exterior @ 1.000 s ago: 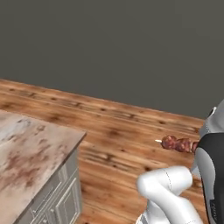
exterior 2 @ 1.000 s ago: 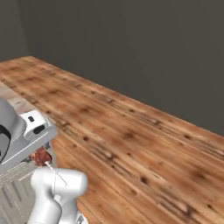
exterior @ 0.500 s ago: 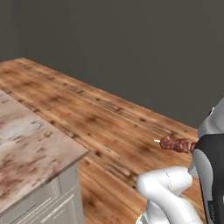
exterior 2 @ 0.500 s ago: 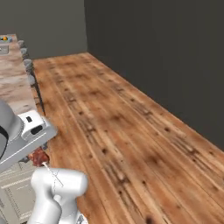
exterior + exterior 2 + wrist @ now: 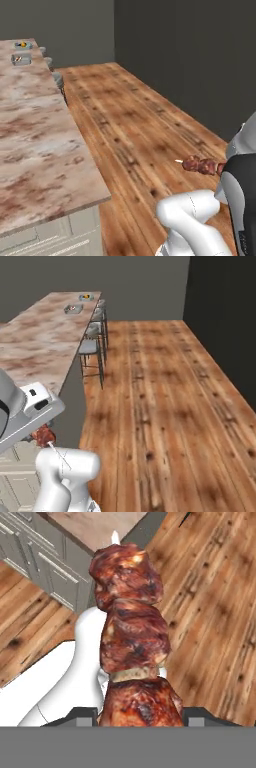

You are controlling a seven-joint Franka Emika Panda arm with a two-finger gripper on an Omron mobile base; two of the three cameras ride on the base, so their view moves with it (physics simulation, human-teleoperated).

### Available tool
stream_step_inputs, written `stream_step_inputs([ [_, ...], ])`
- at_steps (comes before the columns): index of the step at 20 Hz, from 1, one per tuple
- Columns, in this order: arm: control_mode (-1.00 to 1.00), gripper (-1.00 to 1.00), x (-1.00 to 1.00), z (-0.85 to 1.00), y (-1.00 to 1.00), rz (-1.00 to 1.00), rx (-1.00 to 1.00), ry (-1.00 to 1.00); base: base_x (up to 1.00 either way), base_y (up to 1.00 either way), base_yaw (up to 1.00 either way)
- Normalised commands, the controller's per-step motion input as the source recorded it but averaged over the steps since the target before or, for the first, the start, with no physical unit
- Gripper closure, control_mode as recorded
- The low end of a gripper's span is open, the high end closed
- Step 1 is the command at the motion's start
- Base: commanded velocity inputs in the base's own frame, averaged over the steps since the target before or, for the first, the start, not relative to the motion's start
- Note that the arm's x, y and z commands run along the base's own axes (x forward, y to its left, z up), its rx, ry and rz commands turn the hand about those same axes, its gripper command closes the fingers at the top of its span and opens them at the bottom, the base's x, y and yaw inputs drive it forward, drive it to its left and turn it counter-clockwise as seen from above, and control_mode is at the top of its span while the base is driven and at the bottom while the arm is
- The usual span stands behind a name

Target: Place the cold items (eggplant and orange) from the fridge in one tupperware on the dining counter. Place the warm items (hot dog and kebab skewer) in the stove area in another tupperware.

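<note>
Between my gripper's (image 5: 137,714) tips sits the kebab skewer (image 5: 131,639), clamped, stick pointing 12 o'clock. Dining counter (image 5: 35,140) at my 9, two trays at its far end.

Home kitchen: marble dining counter (image 5: 45,346), stools (image 5: 92,346), cabinets (image 5: 45,572).

A: Item under inspection, arm (image 5: 192,217): what finish is showing?

B: Glossy white shell, rounded and tubular, bulging at the elbow link. A dark charcoal joint cover (image 5: 241,200) is sitting beside it, edged in pale grey.

A: And from the right base view?

B: A light grey, boxy hand housing (image 5: 31,411) is showing two small dark marks on top. Thin seam lines are crossing the white link (image 5: 67,468).
</note>
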Motion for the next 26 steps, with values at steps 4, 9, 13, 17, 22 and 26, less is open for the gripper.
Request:
stream_step_inputs([
  [4, 1.00, 1.00, 0.00, 0.00, 0.00, 0.00, 0.00, 0.00, 0.96, -0.66, 0.57],
  [9, 1.00, 1.00, 0.00, 0.00, 0.00, 0.00, 0.00, 0.00, 0.77, -0.92, 0.45],
  [13, 1.00, 1.00, 0.00, 0.00, 0.00, 0.00, 0.00, 0.00, 0.74, -1.00, 0.35],
  [17, 1.00, 1.00, 0.00, 0.00, 0.00, 0.00, 0.00, 0.00, 0.99, -1.00, 0.29],
  [22, 1.00, 1.00, 0.00, 0.00, 0.00, 0.00, 0.00, 0.00, 1.00, -0.93, 0.28],
  [26, 1.00, 1.00, 0.00, 0.00, 0.00, 0.00, 0.00, 0.00, 1.00, -0.95, 0.23],
])
